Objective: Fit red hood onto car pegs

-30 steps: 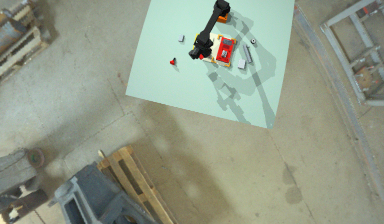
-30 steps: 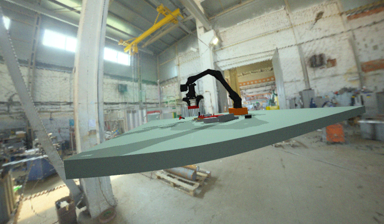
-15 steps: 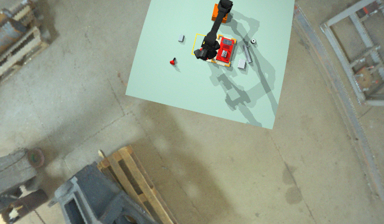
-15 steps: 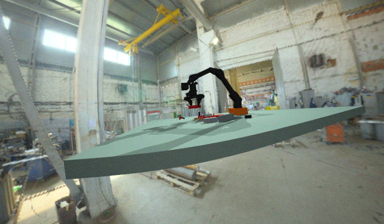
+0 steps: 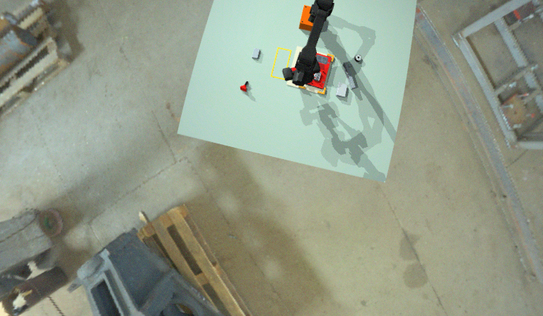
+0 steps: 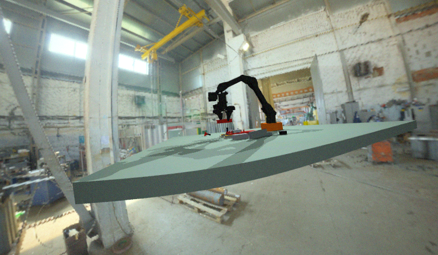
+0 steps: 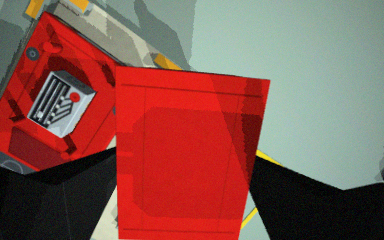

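My gripper is shut on the red hood, its fingers at the two long sides. The hood hangs roof up and roughly level, well above the table. The red chassis sits in the jig, to the left of the hood in the wrist view and turned at an angle to it. The grey engine block stands on the deck, with small red pegs around it. The hood's underside and corner holes are hidden.
The jig's cream plate has orange corner stops. A yellow outline lies left of it. Grey blocks, a dark bar, a small wheel and a red part lie around.
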{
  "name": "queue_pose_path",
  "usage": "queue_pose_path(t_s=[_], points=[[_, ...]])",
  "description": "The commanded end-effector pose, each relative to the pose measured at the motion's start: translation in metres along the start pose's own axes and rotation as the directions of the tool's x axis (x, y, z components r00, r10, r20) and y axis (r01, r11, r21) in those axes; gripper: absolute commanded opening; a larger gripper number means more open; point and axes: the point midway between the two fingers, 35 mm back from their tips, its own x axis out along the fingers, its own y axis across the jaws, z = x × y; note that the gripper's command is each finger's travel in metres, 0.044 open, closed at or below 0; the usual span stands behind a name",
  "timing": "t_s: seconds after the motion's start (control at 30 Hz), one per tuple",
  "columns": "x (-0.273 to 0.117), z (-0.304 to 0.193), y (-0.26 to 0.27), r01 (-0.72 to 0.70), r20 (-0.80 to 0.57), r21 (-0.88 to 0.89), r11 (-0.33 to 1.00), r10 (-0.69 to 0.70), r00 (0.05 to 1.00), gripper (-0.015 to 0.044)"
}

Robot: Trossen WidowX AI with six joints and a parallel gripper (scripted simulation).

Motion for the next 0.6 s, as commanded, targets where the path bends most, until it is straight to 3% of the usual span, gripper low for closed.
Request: queue_pose_path(t_s=[0.0, 0.57], points=[[-0.001, 0.003, 0.011, -0.005, 0.006, 0.054, 0.999, 0.005, 1.000, 0.0000], [-0.001, 0.009, 0.057, -0.011, 0.008, 0.273, 0.962, 0.009, 1.000, 0.0000]])
